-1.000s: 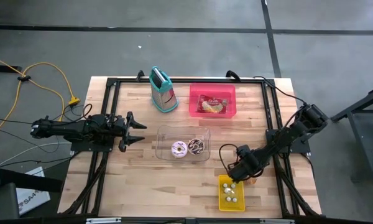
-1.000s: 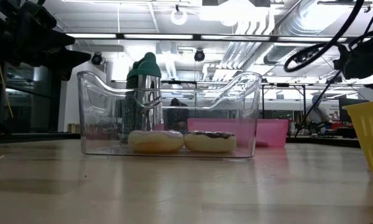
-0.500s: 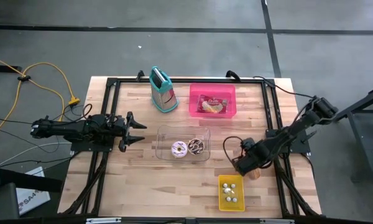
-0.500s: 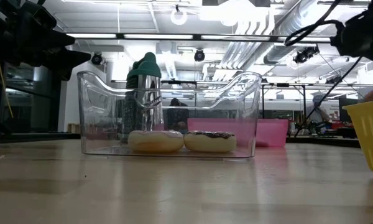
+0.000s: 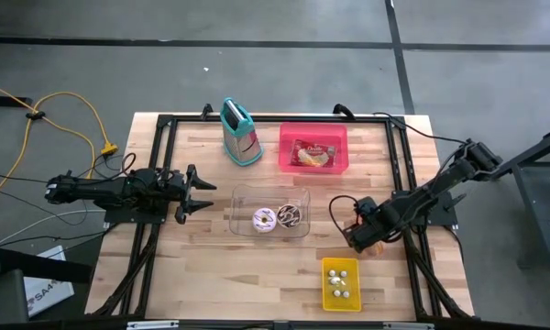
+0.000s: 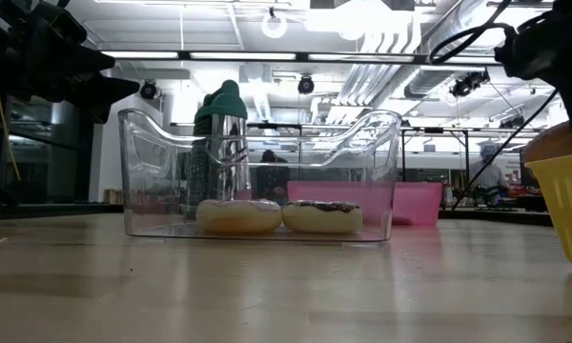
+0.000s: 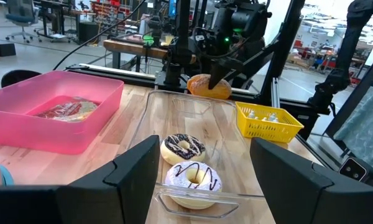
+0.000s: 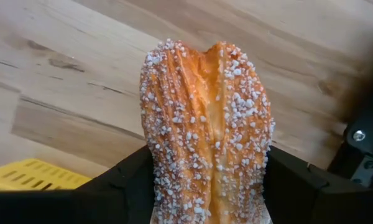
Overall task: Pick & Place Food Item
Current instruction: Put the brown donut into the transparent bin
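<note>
A sugar-sprinkled pastry (image 8: 206,130) is in my right gripper (image 8: 208,199), which is shut on it. In the high view that gripper (image 5: 365,231) hangs over the table's right part, between the clear bin (image 5: 240,197) and the yellow basket (image 5: 326,286); the pastry (image 5: 378,246) shows just below it. The left wrist view shows the pastry (image 7: 209,87) in the air beyond the bin. Two donuts (image 5: 263,219) (image 5: 290,216) lie on the bin's floor. My left gripper (image 5: 202,191) waits open at the table's left, pointing level at the bin. My right gripper pinches the pastry's two long sides (image 8: 155,168) between its two fingers (image 8: 127,183), with the sugared, split top facing the wrist camera. The fingers come from above, pointing down. The pastry is lifted clear of the table (image 7: 209,87).
A pink tray (image 5: 286,156) with a wrapped snack (image 5: 313,154) stands at the far middle, a teal-topped metal grater (image 5: 241,134) to its left. The yellow basket holds several small pale pieces (image 5: 341,289). A black frame (image 5: 403,183) borders the work area.
My right gripper has risen and gone toward the table's far edge, away from the yellow basket, rolling a little. The pastry has gone up with it and now hangs above the basket's rim in the low view.
</note>
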You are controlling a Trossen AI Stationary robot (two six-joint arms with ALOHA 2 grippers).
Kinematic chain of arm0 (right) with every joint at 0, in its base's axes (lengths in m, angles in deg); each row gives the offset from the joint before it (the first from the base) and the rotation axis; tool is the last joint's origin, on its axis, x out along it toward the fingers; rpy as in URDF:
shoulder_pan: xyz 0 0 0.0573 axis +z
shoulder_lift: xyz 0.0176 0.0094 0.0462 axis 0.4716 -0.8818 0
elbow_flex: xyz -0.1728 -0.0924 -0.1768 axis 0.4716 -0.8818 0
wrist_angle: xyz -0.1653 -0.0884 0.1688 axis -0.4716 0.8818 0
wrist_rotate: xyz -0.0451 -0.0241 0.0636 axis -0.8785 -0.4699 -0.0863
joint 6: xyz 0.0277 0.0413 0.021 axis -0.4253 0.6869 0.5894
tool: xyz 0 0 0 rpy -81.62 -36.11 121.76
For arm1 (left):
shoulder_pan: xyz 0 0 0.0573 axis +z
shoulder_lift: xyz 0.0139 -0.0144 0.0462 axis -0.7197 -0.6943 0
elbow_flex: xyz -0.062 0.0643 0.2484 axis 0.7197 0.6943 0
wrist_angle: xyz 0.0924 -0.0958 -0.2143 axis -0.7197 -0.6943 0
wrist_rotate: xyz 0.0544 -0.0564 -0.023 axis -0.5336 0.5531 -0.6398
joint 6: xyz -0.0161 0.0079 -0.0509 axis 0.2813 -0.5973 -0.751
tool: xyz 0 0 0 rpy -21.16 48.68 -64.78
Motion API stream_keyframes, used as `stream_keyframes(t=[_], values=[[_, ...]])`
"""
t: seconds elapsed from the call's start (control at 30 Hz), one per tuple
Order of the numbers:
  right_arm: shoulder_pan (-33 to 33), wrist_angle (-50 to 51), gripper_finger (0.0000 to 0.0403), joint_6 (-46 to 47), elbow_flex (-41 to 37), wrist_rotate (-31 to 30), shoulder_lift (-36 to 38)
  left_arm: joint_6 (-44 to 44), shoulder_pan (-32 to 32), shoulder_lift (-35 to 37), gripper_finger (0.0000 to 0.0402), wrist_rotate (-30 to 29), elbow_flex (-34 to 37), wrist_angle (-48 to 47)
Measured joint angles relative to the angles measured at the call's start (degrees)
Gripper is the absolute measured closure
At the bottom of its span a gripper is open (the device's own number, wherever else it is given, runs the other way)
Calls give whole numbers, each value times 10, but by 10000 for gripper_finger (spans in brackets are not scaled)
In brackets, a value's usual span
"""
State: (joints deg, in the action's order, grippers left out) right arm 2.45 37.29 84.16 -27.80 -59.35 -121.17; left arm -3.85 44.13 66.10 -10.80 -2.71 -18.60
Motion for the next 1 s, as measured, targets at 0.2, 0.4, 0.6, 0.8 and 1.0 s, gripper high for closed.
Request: stream_keyframes(t=[0.2,0.4,0.6,0.8,1.0], values=[[0,3,172,-14,0,0,3,0,0,0,156,0,0,0],[-13,-18,172,-17,0,9,25,0,0,0,156,0,0,0],[-55,-63,172,-75,0,11,57,0,0,0,156,0,0,0],[-112,-148,172,-173,0,13,67,0,0,0,156,0,0,0],[-163,-260,172,-262,0,17,67,0,0,0,156,0,0,0]])
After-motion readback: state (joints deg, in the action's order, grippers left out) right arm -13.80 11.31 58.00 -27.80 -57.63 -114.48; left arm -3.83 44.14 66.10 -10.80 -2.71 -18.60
